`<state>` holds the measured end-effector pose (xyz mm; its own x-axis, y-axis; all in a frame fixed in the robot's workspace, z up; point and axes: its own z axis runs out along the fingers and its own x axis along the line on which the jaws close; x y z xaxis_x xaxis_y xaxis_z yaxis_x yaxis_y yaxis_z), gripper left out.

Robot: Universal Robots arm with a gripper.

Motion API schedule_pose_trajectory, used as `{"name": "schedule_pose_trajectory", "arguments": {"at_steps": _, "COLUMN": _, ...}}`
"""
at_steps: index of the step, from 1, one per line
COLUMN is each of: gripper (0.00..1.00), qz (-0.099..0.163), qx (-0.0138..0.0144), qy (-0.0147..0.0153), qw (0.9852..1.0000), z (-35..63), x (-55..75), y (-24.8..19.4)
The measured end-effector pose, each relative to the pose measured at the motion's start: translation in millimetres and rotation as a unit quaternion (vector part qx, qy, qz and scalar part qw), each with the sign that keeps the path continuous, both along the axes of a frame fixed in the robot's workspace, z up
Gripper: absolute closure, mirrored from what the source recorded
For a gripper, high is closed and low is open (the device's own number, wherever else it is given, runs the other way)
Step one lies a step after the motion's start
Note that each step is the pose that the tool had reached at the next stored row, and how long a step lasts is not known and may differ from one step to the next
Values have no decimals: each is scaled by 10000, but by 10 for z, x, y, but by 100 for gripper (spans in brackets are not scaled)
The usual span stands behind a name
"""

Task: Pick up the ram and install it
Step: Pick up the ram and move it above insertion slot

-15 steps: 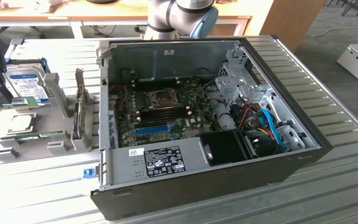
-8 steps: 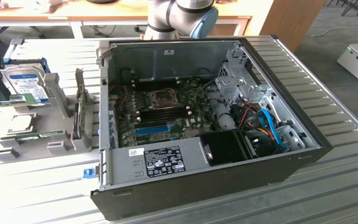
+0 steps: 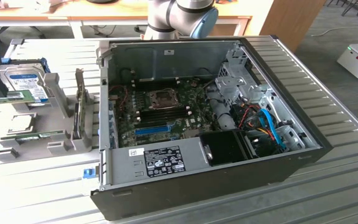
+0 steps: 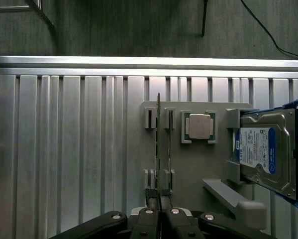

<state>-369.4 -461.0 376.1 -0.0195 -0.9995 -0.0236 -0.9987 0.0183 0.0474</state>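
Pick-up step in hand, by my reading: black two-finger gripper (image 4: 159, 203) clamped shut on the long thin green ram stick (image 4: 158, 144), which is held on edge in the air above the grey plastic fixture; install not yet done.

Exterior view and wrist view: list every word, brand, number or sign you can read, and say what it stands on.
No text can be read.
Blue label on the hard drive: print too small.
Stickers inside the computer case: print too small.
Processor chip: no legible marking.
On the ram: seen edge-on, no text visible.
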Motion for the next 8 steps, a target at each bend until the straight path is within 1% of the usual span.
{"name": "schedule_pose_trajectory", "arguments": {"at_steps": 6, "gripper": 88, "qz": 0, "qx": 0, "qy": 0, "qw": 10000, "z": 66, "x": 0, "y": 0}}
{"name": "schedule_pose_trajectory", "arguments": {"at_steps": 8, "gripper": 88, "qz": 0, "qx": 0, "qy": -1, "qw": 10000, "z": 69, "x": 0, "y": 0}}
